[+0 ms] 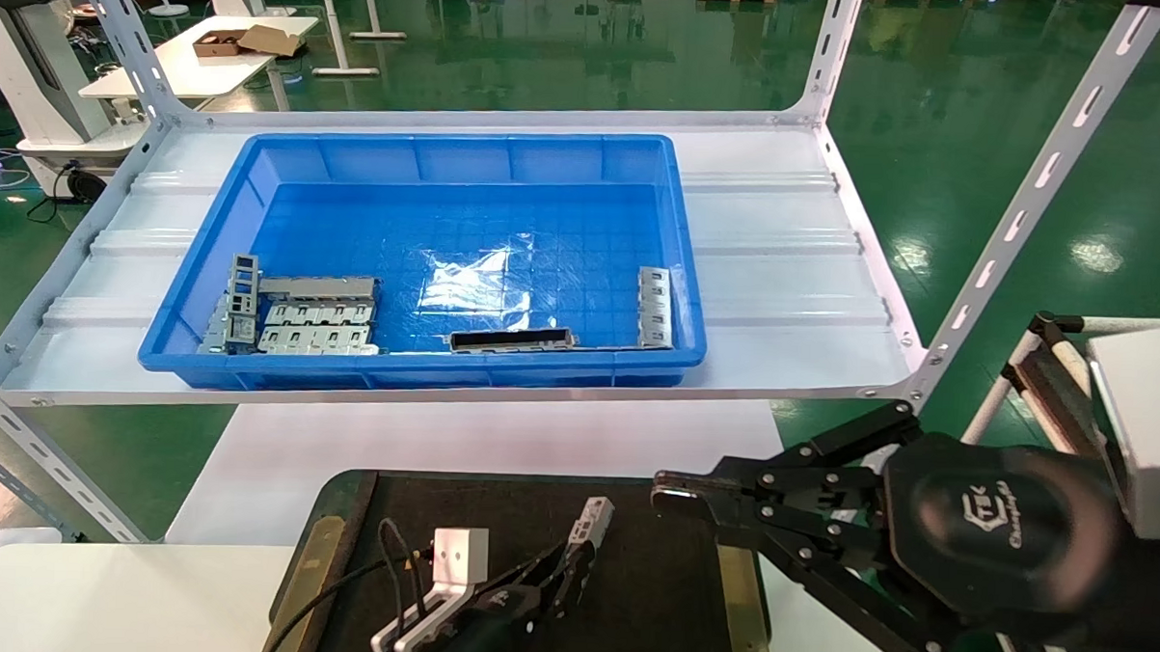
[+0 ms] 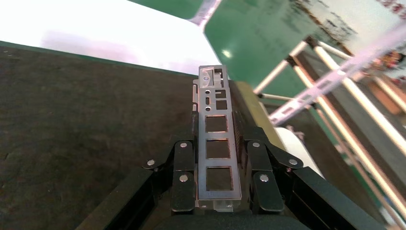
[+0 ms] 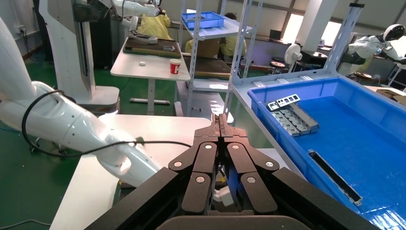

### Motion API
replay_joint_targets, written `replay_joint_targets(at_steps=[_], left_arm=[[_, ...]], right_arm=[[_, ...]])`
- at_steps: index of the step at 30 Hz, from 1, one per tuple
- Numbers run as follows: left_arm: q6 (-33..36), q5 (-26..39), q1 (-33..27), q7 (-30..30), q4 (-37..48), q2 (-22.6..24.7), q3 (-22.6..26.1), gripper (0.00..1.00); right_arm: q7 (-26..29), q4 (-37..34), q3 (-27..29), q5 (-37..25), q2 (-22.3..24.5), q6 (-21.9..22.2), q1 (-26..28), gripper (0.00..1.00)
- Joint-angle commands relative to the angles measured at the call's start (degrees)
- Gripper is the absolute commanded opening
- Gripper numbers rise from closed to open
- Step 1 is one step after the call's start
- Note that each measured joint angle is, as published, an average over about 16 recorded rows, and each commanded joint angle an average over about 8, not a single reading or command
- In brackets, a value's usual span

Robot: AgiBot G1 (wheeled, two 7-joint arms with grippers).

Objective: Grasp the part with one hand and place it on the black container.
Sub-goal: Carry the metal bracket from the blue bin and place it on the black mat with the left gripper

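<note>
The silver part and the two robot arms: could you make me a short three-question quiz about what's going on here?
1. True or false: the left gripper grips the silver part in its jaws.
2. What lies directly beneath the held part? A) blue bin B) black container C) green floor
3. Fill in: the right gripper, jaws closed and empty, is near the container's ____ edge.

Key: 1 true. 2 B, the black container. 3 right; the blue bin sits on the shelf beyond.

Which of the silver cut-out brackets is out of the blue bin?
The part clamped in the left gripper, over the black container. The other brackets, like the bracket at the blue bin's right wall, lie inside it.
</note>
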Motion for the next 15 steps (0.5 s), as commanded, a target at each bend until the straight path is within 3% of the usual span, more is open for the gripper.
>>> replay_joint_targets(at_steps=[1,15], left_arm=[[-2.3,0.0,-0.4,0.9,1.5,2.1,-0.6,0.0],[-13.5,-10.1,-6.2,0.1,7.3,3.2,8.2,0.0]], right_arm=[[0.0,0.0,0.0,0.0,0.0,0.0,0.0,0.0],[0.0,0.0,-0.1,0.0,0.0,0.0,0.0,0.0]])
